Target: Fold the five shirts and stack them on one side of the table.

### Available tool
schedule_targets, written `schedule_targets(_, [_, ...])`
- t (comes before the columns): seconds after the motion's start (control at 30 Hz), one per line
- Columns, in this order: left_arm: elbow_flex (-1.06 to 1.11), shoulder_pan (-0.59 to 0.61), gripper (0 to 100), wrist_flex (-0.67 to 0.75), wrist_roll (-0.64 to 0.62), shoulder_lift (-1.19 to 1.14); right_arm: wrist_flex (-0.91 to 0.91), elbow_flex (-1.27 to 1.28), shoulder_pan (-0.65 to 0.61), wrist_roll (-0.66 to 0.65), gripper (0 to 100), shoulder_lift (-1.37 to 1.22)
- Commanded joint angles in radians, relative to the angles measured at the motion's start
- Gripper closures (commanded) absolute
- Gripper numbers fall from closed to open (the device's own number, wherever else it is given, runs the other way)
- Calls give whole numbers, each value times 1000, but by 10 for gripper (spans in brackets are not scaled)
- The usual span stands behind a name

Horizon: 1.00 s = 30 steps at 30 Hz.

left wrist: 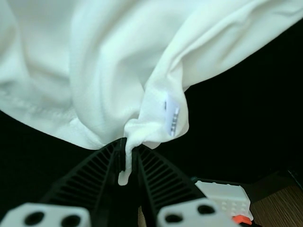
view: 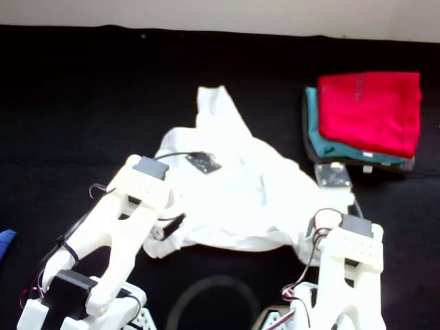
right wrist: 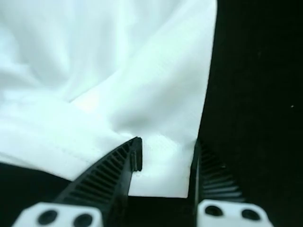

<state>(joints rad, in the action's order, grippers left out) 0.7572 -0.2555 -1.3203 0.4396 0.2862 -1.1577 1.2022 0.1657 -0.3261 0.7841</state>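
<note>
At the 8 o'clock edge of the black table: a blue item, cut off by the frame. At 8 o'clock of the white shirt: left gripper, jaws pinched tight on a bunched fold of hem, beside a sewn tag. Mid-table: white shirt, crumpled, unfolded, one sleeve toward 12 o'clock. At 4 o'clock of it: right gripper, jaws parted moderately, shirt corner between them, not clamped. At 2 o'clock: folded stack, red shirt on top, teal shirt beneath, dark layer lowest.
</note>
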Motion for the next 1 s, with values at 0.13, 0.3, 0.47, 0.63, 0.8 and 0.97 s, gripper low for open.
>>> schedule_targets(0.13, [-7,-4,991,8,8,27,-179,-114,-16,-64,821,21])
schedule_targets(0.3, [-8,-4,991,8,8,27,-130,-114,-16,-61,819,12])
schedule_targets(0.47, [-10,-4,991,8,8,27,-41,-19,-21,-61,818,12])
schedule_targets(0.63, [-10,-4,991,8,8,27,30,58,-21,-66,817,12])
schedule_targets(0.8, [-10,-4,991,8,8,27,44,79,-21,-68,817,10])
schedule_targets(0.97, [-10,-4,991,8,8,27,42,81,-21,-75,817,8])
